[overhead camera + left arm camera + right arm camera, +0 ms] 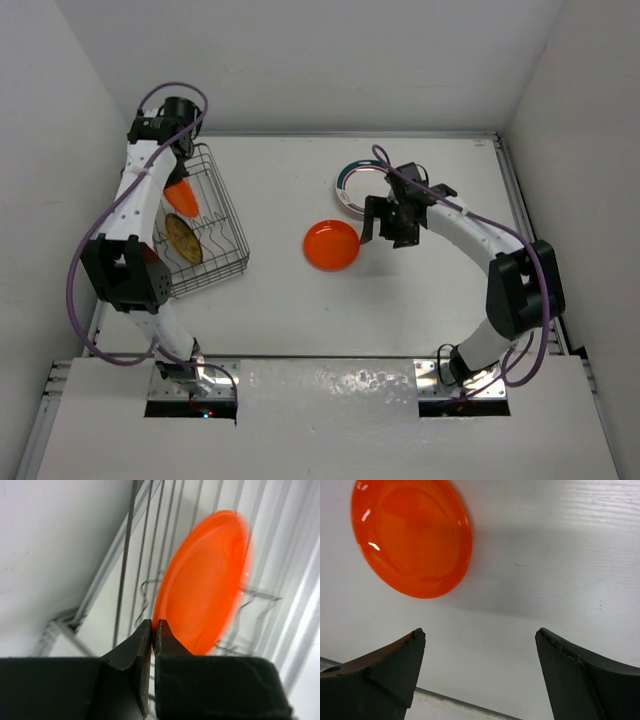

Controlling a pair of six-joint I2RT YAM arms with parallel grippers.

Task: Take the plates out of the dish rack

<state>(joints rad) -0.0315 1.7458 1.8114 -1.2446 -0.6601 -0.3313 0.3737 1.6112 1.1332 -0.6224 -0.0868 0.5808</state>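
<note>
The grey wire dish rack stands at the table's left. My left gripper is shut on the rim of an orange plate, held on edge over the rack; in the left wrist view the plate rises from the pinched fingers. A yellow patterned plate stands in the rack. Another orange plate lies flat on the table and shows in the right wrist view. A white teal-rimmed plate lies behind it. My right gripper is open and empty, just right of the flat orange plate.
White walls close in the table on the left, back and right. The rack's wires run close behind the held plate. The right arm's cable loops over the teal-rimmed plate.
</note>
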